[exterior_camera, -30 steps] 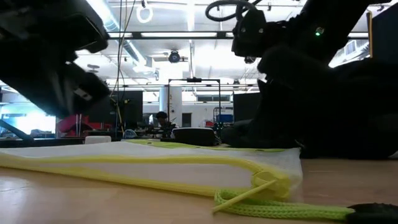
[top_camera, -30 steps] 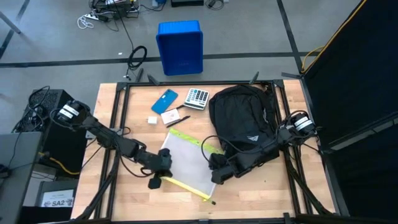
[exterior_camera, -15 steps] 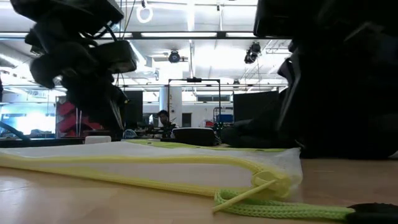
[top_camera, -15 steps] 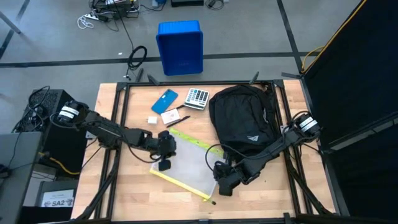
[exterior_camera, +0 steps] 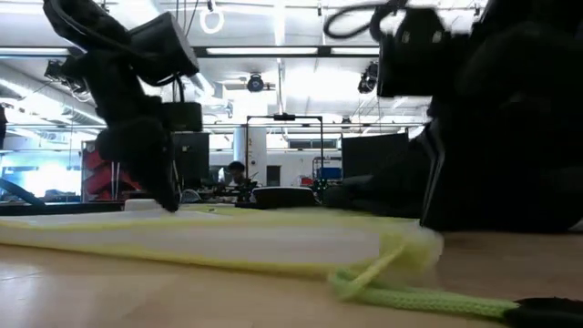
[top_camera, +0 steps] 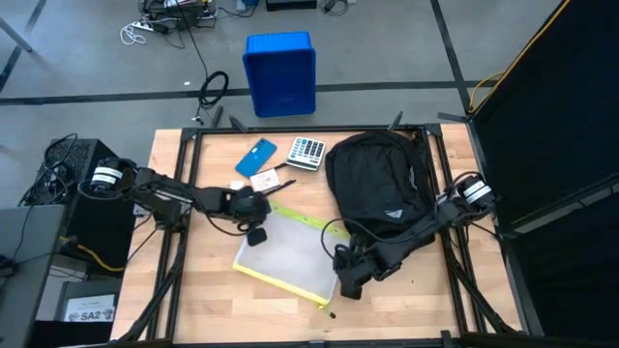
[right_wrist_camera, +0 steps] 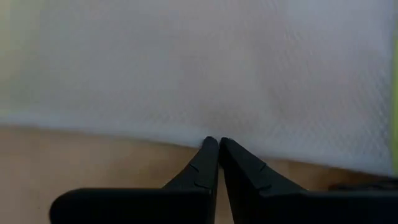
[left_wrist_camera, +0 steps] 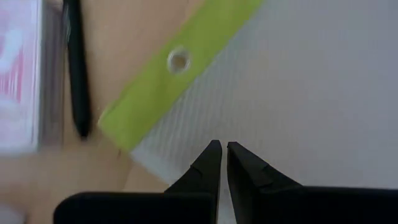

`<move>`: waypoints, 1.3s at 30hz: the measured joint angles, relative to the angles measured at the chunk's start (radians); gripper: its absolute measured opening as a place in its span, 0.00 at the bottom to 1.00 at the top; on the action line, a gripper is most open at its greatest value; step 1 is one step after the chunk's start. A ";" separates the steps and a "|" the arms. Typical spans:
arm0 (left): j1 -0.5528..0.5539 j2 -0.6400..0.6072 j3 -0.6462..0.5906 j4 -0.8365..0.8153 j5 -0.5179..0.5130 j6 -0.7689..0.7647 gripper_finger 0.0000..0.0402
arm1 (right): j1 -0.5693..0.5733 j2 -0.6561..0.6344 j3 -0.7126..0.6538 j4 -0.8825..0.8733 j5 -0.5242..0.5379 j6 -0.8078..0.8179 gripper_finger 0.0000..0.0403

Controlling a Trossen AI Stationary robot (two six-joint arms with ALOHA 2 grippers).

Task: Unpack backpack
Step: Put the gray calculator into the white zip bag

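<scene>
A: What sits closest to you at the front of the table?

B: Your right gripper (top_camera: 346, 281) is down at the right edge of the flat white mesh pouch with yellow-green trim (top_camera: 287, 253), fingers pressed together and gripping nothing; the wrist view shows the tips right at the pouch's border over bare wood.

A: And your other arm?

B: Your left gripper (top_camera: 255, 232) hangs over the far left corner of that same pouch, fingers (left_wrist_camera: 211, 158) also closed with nothing between them. Beside the trim there lies a thin black pen (left_wrist_camera: 76, 68).

A: Where is the bag you are unpacking?

B: The large black fabric backpack (top_camera: 379, 184) lies on the far right part of the wooden table (top_camera: 208, 290), just beyond the pouch. Left of it, near the far edge, you have a grey calculator (top_camera: 307, 151), a blue phone-like slab (top_camera: 255, 156) and a small white card (top_camera: 267, 180). Beyond the table a blue plastic bin (top_camera: 280, 72) stands on the floor.
</scene>
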 joint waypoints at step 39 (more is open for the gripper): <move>-0.409 -0.002 0.004 -0.235 0.259 -0.492 0.00 | -0.086 -0.001 -0.028 0.066 0.108 -0.064 0.00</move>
